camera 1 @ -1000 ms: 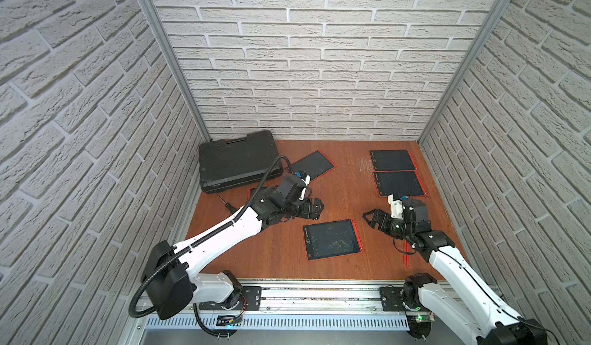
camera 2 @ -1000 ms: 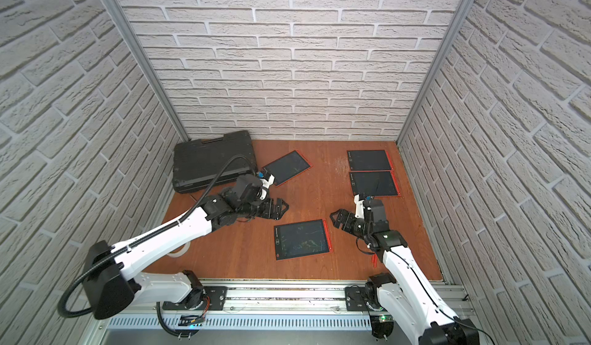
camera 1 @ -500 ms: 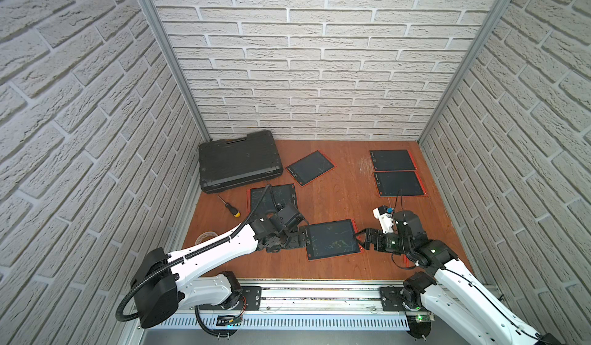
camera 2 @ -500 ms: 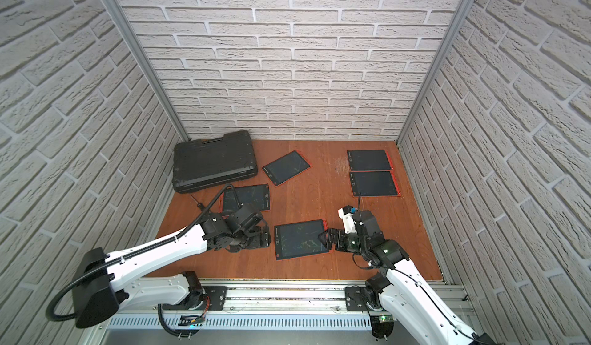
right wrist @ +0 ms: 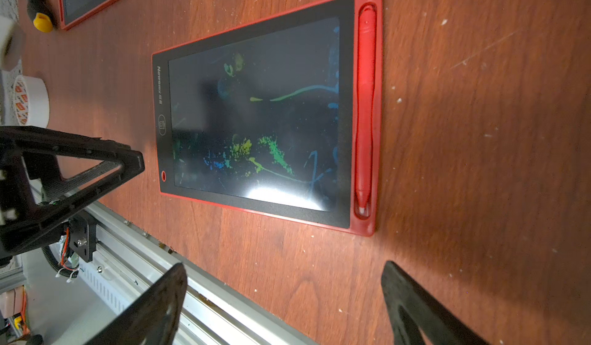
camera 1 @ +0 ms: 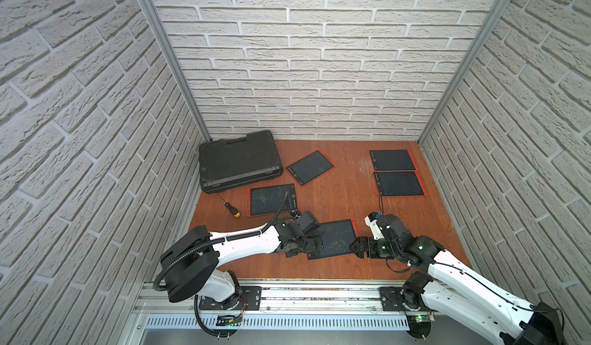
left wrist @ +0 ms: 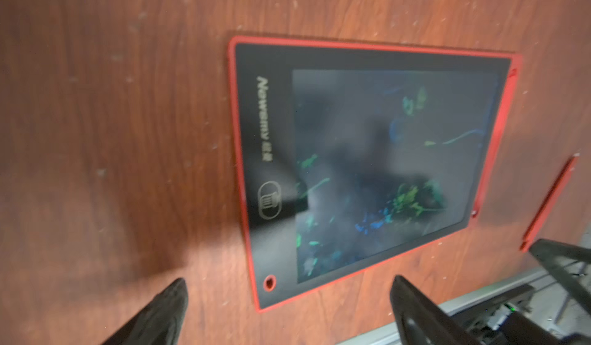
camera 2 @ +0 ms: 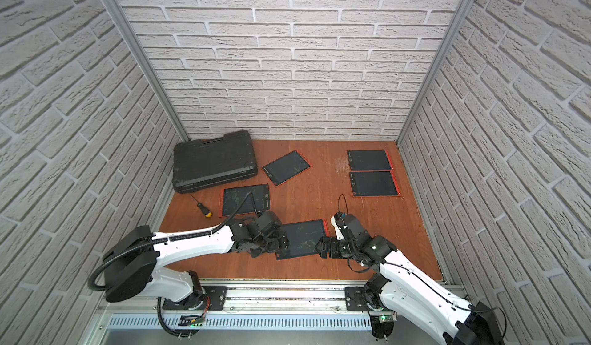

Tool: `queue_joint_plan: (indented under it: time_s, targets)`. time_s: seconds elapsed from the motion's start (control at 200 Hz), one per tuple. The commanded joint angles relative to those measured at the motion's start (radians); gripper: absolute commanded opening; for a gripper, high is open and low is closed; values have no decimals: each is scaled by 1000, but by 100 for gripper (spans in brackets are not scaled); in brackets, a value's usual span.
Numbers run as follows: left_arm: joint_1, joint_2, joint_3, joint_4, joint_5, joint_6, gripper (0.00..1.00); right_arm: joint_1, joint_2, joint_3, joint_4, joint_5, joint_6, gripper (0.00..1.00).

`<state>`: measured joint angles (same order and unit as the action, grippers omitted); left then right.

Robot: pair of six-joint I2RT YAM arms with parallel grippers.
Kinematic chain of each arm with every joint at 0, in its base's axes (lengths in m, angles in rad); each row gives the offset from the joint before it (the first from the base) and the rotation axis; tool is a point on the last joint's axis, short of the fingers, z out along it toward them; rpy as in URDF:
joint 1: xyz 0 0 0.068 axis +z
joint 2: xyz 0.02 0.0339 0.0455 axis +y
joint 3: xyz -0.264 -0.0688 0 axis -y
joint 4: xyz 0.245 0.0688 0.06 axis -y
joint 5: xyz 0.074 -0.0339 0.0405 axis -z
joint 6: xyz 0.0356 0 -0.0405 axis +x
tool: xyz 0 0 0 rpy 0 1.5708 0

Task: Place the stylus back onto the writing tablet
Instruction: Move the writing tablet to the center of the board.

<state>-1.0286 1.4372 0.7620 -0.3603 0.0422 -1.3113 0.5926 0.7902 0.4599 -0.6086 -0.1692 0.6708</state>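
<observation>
Right wrist view: the red stylus (right wrist: pixel 364 103) lies in the edge groove of the writing tablet (right wrist: pixel 256 113). It is likely light, stiff and slick, so pinch it mid-barrel. Both the left tool (left wrist: pixel 287 282) and the right tool (right wrist: pixel 284 273) gape wide, empty.

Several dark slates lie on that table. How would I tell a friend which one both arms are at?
Find the metal rail along the front edge of the table, where both arms are mounted. Just behind it, one writing tablet lies flat between the left claw and the right claw. The other tablets lie farther back; only this one sits nearest the rail.
</observation>
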Motion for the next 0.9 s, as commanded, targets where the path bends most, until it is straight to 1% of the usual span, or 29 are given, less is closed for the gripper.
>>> queue_joint_plan:
  time_s: [0.0,0.115,0.215,0.29,0.445,0.585,0.655,0.795,0.895]
  targets:
    - [0,36,-6,84,7,-23,98,13,5,0,24,66,23,94]
    - [1,86,14,116,24,-19,98,18,20,12,-3,100,28,94]
    - [1,129,34,137,33,-14,98,19,9,26,-47,176,62,93]
    - [1,155,44,166,36,-14,98,19,-21,32,-81,235,98,92]
    - [1,222,76,249,55,-20,98,19,-96,42,-138,304,150,92]
    - [1,296,117,325,74,-29,98,19,-130,64,-216,369,180,92]
    - [1,334,148,352,81,-24,98,19,-147,76,-254,399,188,92]
    - [0,416,238,352,82,8,98,19,-168,93,-328,475,222,92]
    - [1,469,304,355,92,16,98,19,-162,110,-349,491,223,92]
